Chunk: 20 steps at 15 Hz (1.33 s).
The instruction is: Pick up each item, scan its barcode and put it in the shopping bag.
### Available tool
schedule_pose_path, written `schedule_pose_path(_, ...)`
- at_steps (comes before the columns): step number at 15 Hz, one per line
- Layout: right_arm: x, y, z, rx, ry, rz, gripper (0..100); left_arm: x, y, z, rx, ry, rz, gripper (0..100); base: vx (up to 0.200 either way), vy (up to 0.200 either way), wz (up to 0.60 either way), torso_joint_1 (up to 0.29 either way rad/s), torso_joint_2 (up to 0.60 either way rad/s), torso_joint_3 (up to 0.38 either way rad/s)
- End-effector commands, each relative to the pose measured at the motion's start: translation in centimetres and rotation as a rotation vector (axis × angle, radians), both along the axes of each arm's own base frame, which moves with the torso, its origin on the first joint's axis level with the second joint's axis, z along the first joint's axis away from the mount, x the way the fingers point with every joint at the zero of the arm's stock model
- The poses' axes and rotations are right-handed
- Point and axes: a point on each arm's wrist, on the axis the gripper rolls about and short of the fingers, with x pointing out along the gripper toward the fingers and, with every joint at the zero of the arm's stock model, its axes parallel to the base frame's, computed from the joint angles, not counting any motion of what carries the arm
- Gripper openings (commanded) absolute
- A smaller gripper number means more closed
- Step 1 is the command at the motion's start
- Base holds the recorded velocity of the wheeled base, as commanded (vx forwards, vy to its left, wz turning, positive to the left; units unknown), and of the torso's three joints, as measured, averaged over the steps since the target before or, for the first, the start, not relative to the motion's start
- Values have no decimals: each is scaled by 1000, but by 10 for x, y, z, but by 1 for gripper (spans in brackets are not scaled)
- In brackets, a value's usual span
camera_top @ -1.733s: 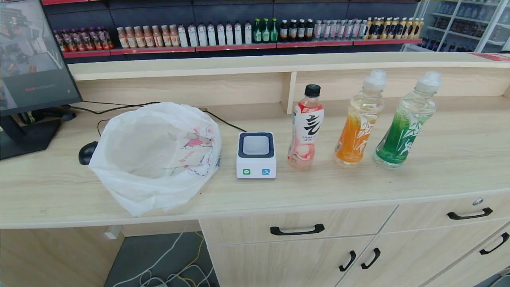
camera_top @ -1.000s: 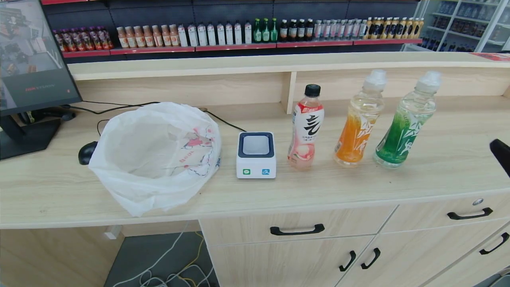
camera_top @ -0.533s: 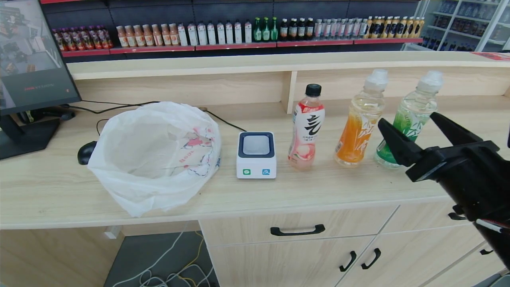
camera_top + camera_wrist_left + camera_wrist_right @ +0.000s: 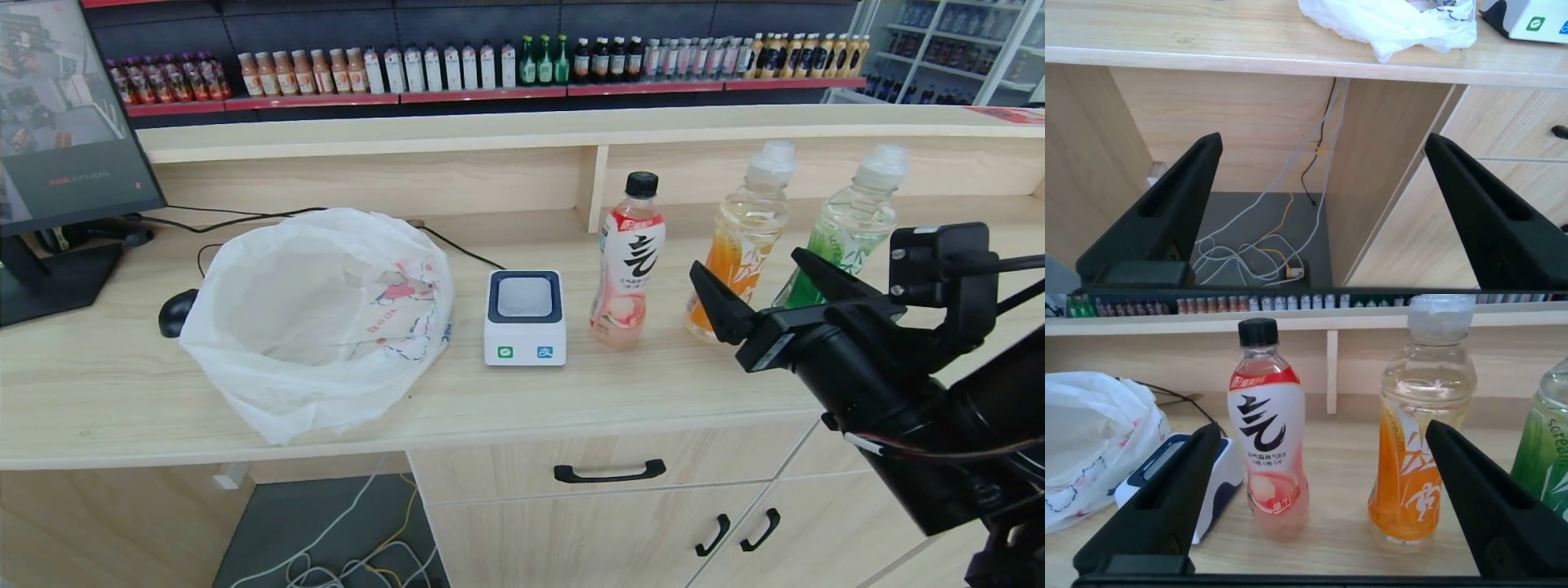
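My right pincer (image 4: 763, 282) is spread wide just in front of the orange bottle (image 4: 744, 224), upright on the counter (image 4: 571, 384) between the pink bottle (image 4: 627, 261) and green bottle (image 4: 849, 229), so I should centre the pink bottle's waist between the fingers, clear of the orange bottle, before closing.

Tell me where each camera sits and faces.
Head view: on the head, looking forward and down at the counter, bag, scanner, pink bottle, orange bottle and green bottle; right arm and open right gripper show.
Left wrist view: in front of the counter and above its top, facing cables underneath; open left gripper frames it.
Right wrist view: at counter height, facing the pink and orange bottles between its fingers.
Head and right wrist share those bottles, scanner and bag.
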Motion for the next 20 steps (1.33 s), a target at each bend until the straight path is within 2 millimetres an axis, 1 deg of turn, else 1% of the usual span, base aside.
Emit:
schedule_pose_path(1,11,7,-5,-7,12,-1,100,0,0,0,-1,0,1,100,0,0,0,0,0,0)
schedule_pose_path(2,19,13,-5,-10,5,-4,100,0,0,0,-1,0,1,100,0,0,0,0,0,0)
schedule_pose_path(4,25,19,-9,-21,13,-2,100,0,0,0,-1,0,1,100,0,0,0,0,0,0)
schedule_pose_path(6,25,34,-15,-30,26,42,100,0,0,0,-2,0,1,100,0,0,0,0,0,0)
schedule_pose_path(8,29,53,-24,-41,41,80,100,0,0,0,1,0,1,100,0,0,0,0,0,0)
schedule_pose_path(9,34,60,-26,-37,38,87,100,0,0,0,-1,0,1,100,0,0,0,0,0,0)
schedule_pose_path(11,36,61,-28,-44,42,82,100,0,0,0,1,0,1,100,0,0,0,0,0,0)
schedule_pose_path(13,44,63,-34,-51,52,70,100,0,0,0,1,0,1,100,0,0,0,0,0,0)
schedule_pose_path(16,65,68,-38,-40,41,38,100,0,0,0,2,0,1,100,0,0,0,0,0,0)
schedule_pose_path(18,71,70,-42,-35,48,15,100,0,0,0,1,1,1,100,0,0,0,0,0,0)
schedule_pose_path(20,76,68,-46,-37,54,2,100,0,0,0,1,1,1,100,0,0,0,0,0,0)
